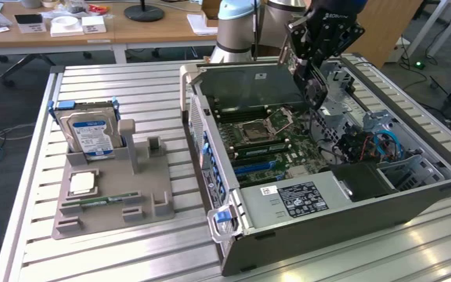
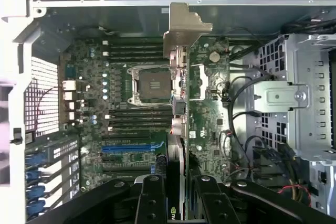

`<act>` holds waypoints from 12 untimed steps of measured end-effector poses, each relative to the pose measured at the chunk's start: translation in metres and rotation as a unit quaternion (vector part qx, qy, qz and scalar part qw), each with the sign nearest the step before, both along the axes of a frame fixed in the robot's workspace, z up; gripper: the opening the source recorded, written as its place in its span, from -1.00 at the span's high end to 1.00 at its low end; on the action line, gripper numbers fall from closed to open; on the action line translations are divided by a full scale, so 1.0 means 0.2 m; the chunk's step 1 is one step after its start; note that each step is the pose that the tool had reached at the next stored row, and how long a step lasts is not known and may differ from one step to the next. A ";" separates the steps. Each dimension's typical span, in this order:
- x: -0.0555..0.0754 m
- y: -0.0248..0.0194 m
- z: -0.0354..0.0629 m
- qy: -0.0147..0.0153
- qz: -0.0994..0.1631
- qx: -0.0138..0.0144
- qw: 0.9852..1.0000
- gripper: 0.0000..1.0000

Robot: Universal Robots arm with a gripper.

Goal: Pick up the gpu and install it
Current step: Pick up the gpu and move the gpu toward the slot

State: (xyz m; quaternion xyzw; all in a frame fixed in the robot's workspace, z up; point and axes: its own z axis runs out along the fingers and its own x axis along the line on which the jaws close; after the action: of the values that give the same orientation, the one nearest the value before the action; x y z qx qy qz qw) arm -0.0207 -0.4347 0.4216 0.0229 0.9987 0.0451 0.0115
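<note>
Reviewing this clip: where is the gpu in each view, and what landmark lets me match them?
Exterior view: gpu hangs edge-on over the open case, towards the exterior view's right of the CPU socket.
Wrist view: gpu edge-on, clamped in the gripper, its silver bracket at the top of the picture, beside the CPU socket.
Shared landmark: the CPU socket.
</note>
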 end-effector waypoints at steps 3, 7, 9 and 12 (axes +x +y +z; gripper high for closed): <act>0.04 0.001 0.000 0.000 0.000 0.000 1.000 0.48; 0.10 0.004 0.000 0.000 0.000 0.001 1.000 0.48; 0.13 0.005 0.000 0.000 0.000 0.001 1.000 0.48; 0.17 0.006 0.000 0.000 0.000 0.001 1.000 0.48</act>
State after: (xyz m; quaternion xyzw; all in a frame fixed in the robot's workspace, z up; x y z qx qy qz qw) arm 0.0142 -0.4334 0.4216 0.0230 0.9986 0.0466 0.0115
